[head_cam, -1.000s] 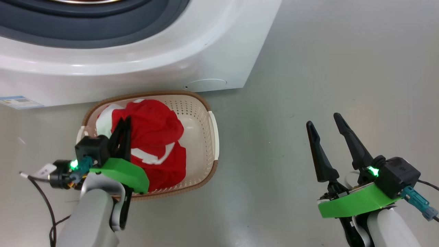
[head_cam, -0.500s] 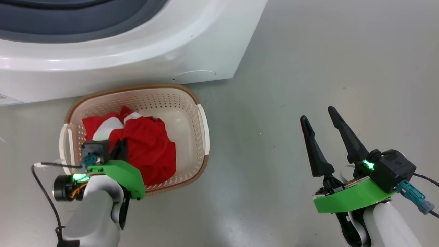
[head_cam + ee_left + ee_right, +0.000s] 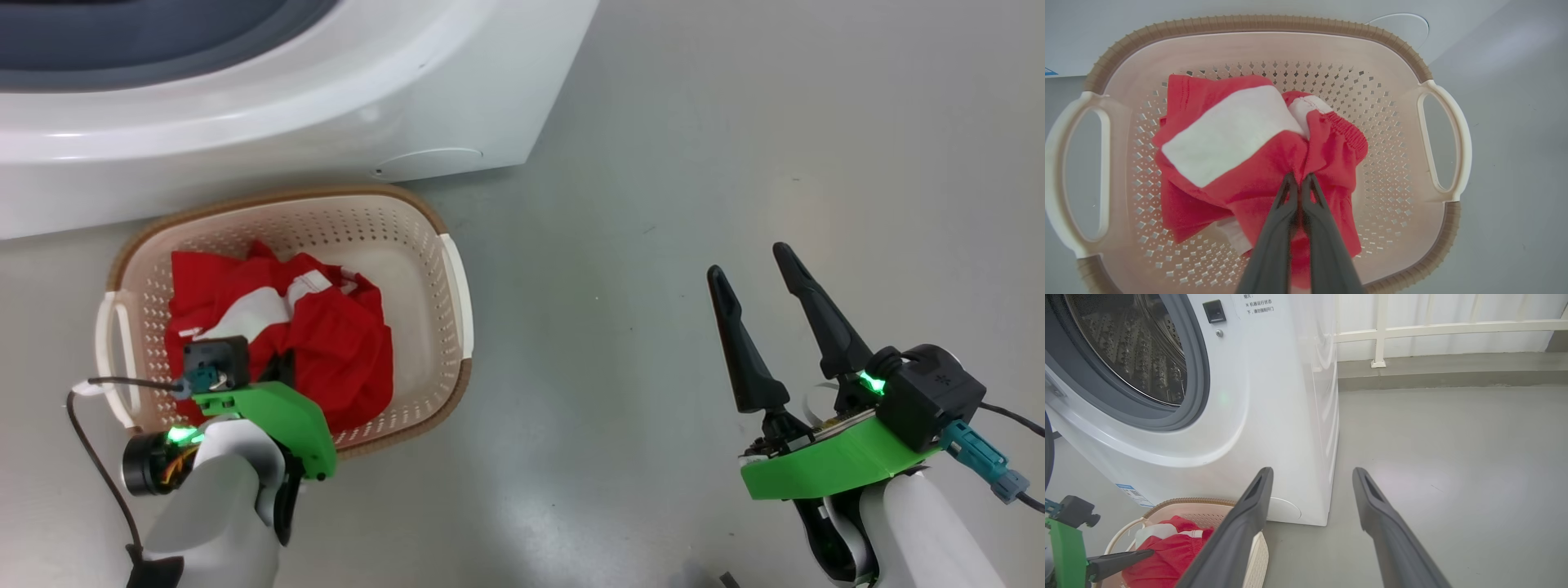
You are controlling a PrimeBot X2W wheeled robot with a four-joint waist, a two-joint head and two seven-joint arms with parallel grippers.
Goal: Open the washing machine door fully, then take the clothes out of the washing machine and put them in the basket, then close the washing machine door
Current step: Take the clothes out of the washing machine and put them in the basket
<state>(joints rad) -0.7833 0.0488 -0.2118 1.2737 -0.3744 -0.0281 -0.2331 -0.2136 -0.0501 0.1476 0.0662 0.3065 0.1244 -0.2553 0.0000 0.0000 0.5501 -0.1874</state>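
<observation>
A: Clothes (image 3: 1241, 192) location?
B: Heaped in basket (image 3: 1257, 22), just beside washing machine (image 3: 1274, 396); underside hidden.
A: Grippers?
B: Left gripper (image 3: 1300, 179) pressed together, touching the red fabric; own fingers (image 3: 1278, 245) cover fabric below. Right gripper (image 3: 747, 261) spread over floor (image 3: 653, 163), empty. Drum (image 3: 1147, 355) cut off.

Glossy grey floor (image 3: 735, 122), with a low grey kerb (image 3: 1453, 373) and a white railing (image 3: 1380, 335) at its far edge.

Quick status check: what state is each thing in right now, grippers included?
washing machine: opening uncovered, visible drum part bare.
basket: upright on the floor before the washing machine.
clothes: crumpled inside the basket, touched by the left gripper.
left gripper: shut, empty, against the clothes.
right gripper: open, empty, above the floor.
</observation>
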